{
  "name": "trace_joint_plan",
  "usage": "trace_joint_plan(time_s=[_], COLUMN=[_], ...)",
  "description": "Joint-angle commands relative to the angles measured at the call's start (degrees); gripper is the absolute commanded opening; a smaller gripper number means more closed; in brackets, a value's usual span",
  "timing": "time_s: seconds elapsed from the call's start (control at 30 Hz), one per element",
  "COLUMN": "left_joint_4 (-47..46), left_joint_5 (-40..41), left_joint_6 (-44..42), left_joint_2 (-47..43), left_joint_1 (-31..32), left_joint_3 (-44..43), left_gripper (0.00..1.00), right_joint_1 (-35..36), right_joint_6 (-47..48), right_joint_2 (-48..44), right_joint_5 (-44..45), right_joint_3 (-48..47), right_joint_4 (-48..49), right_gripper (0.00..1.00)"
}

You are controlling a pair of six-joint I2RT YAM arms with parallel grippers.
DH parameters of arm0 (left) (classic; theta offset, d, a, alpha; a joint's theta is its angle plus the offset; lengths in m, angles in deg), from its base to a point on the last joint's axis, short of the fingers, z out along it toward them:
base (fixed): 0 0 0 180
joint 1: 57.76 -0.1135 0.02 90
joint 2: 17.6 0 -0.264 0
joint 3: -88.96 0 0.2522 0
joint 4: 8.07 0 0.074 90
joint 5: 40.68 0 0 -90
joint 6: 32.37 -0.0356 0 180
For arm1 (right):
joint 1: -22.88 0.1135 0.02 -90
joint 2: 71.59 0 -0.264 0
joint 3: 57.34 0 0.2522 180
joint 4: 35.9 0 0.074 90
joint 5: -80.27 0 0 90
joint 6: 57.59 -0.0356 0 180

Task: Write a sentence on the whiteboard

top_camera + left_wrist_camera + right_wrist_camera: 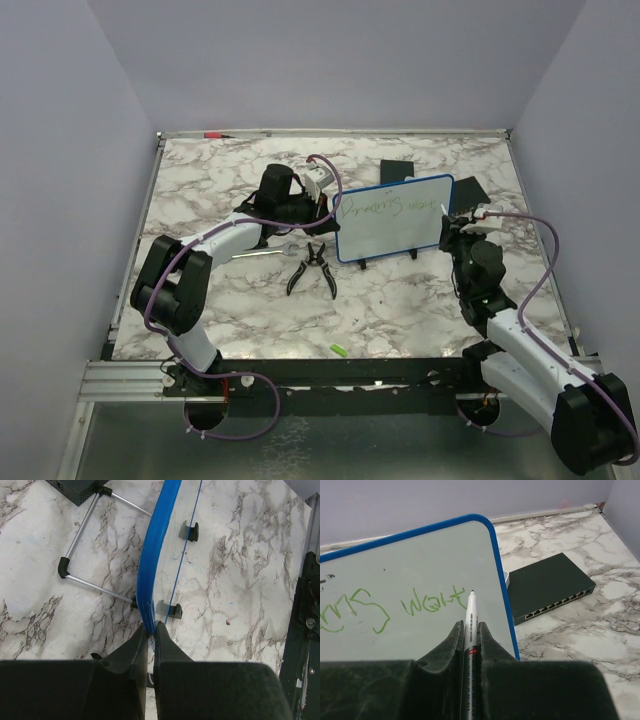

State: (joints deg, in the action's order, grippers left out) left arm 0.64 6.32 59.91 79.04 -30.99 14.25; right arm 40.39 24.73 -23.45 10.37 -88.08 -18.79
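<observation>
Whiteboard (392, 218) is standing upright mid-table, its green sentence (427, 602) facing our arms.
We are pinching its blue frame between our left gripper's (151, 629) jaws and squeezing a marker (470, 607) in our right gripper (469, 626). The marble-patterned table (400, 300) is sitting between lavender walls (330, 60), with pliers (313, 268) lying beside the board.

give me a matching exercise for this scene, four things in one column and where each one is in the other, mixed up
Things:
1 whiteboard
2 marker
3 pliers
4 network switch

Places:
a flat on the table, on the whiteboard's near side
b shut in the right pincer, tip at the green writing
c on the table past the whiteboard's right edge
d standing, blue frame clamped by the left pincer

Pairs: 1-d, 2-b, 3-a, 4-c
</observation>
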Motion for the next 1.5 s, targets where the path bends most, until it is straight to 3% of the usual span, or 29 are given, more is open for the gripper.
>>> trace_joint_plan(time_s=[0.0,0.7,1.47], left_joint_4=[1.8,1.8,1.8], left_joint_5=[1.8,1.8,1.5], left_joint_6=[-1.9,-2.0,-1.8], left_joint_2=[-0.5,-0.2,-0.4], left_joint_1=[0.5,0.5,0.5], left_joint_3=[0.0,0.0,-0.1], left_gripper=[0.0,0.0,0.0], right_joint_1=[-0.2,-0.3,-0.3], right_joint_6=[1.8,4.0,-0.7], right_joint_2=[1.4,6.9,6.3], right_joint_5=[0.4,-0.6,0.1], right_joint_3=[-1.6,-4.2,-2.3], right_joint_4=[2.8,6.0,-1.8], right_gripper=[0.01,0.01,0.01])
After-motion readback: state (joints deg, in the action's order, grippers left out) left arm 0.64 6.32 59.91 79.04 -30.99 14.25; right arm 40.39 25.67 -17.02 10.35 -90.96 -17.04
